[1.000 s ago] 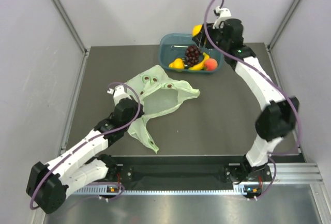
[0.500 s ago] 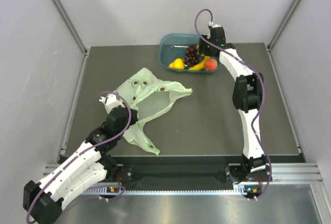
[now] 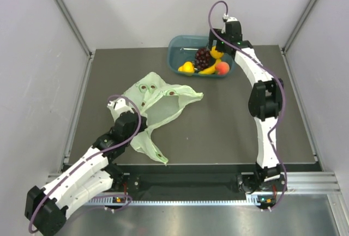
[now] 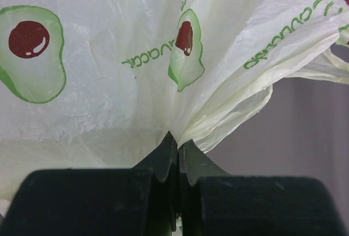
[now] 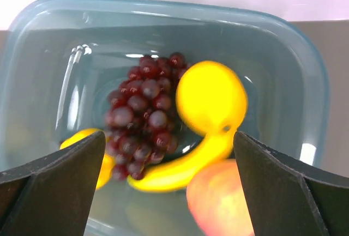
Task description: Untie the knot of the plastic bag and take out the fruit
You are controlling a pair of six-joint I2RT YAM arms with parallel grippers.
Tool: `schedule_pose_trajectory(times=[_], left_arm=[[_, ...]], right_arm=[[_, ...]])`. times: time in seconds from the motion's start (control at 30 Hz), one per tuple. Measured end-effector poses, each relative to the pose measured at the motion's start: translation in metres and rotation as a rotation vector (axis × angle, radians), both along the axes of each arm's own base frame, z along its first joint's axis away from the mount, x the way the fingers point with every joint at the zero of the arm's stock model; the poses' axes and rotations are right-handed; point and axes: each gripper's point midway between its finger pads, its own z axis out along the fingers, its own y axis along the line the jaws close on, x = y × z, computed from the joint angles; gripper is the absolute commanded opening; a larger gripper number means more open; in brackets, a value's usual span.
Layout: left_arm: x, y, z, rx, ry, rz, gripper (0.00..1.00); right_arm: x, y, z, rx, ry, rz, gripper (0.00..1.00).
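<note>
The pale green plastic bag (image 3: 163,98) lies crumpled and open on the dark table; no knot shows. My left gripper (image 3: 139,128) is shut on a gathered fold of the bag (image 4: 109,78), with its jaws (image 4: 178,146) pressed together. My right gripper (image 3: 217,44) hangs open over the teal tub (image 3: 175,48). In the right wrist view a blurred yellow round fruit (image 5: 210,97) sits free between the wide-open jaws (image 5: 169,135). It lies among the purple grapes (image 5: 143,113), banana (image 5: 180,168), peach (image 5: 218,200) and another yellow fruit (image 5: 103,162).
The tub stands at the table's far edge, near the back wall. In the top view it holds the grapes (image 3: 202,57), the banana (image 3: 209,68), the peach (image 3: 221,67) and both yellow fruits (image 3: 187,67). Grey walls close in both sides.
My right gripper brought the yellow round fruit down over the tub and opened; the fruit is now out of its jaws. My left gripper drew the bag slightly toward the near left.
</note>
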Motion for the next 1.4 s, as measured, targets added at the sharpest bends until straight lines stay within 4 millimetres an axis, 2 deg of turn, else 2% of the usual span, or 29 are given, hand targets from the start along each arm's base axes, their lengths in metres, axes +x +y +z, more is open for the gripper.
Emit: schedule_pose_trajectory(times=[0.1,0.2,0.27,0.3,0.4,0.5,0.57,0.63,0.83,1.0,1.2,1.4], left_arm=[[0.001,-0.005,-0.004,0.008,0.013,-0.026,0.00],[0.003,-0.012,-0.009,0.014,0.029,-0.058,0.02],[0.004,-0.017,-0.009,0.016,0.029,-0.087,0.16],[0.005,-0.021,-0.008,0.013,0.023,-0.105,0.42],[0.007,-0.031,0.001,0.003,0.004,-0.157,0.72],[0.012,-0.041,0.016,-0.011,-0.027,-0.197,0.86],[0.015,-0.047,0.026,-0.020,-0.047,-0.224,0.93],[0.016,-0.053,0.034,-0.024,-0.063,-0.251,0.98],[0.022,-0.074,0.059,-0.037,-0.098,-0.354,0.99],[0.021,-0.089,0.084,-0.044,-0.129,-0.441,0.99],[0.007,-0.096,0.106,-0.053,-0.179,-0.539,0.98],[-0.001,-0.101,0.138,-0.052,-0.253,-0.611,0.98]], right_arm=[[-0.025,-0.004,0.032,0.010,-0.023,0.009,1.00],[-0.070,-0.009,0.089,0.041,-0.104,0.033,1.00],[-0.109,-0.013,0.127,0.067,-0.178,0.056,1.00],[-0.135,-0.013,0.146,0.083,-0.217,0.079,1.00],[-0.208,-0.016,0.204,0.138,-0.381,0.149,1.00],[-0.276,-0.020,0.230,0.182,-0.484,0.211,1.00],[-0.307,-0.023,0.233,0.197,-0.508,0.238,1.00],[-0.332,-0.025,0.227,0.210,-0.507,0.258,1.00],[-0.387,-0.035,0.181,0.219,-0.411,0.267,1.00],[-0.424,-0.044,0.176,0.206,-0.399,0.272,1.00],[-0.448,-0.057,0.158,0.159,-0.358,0.251,1.00],[-0.454,-0.063,0.144,0.126,-0.318,0.235,1.00]])
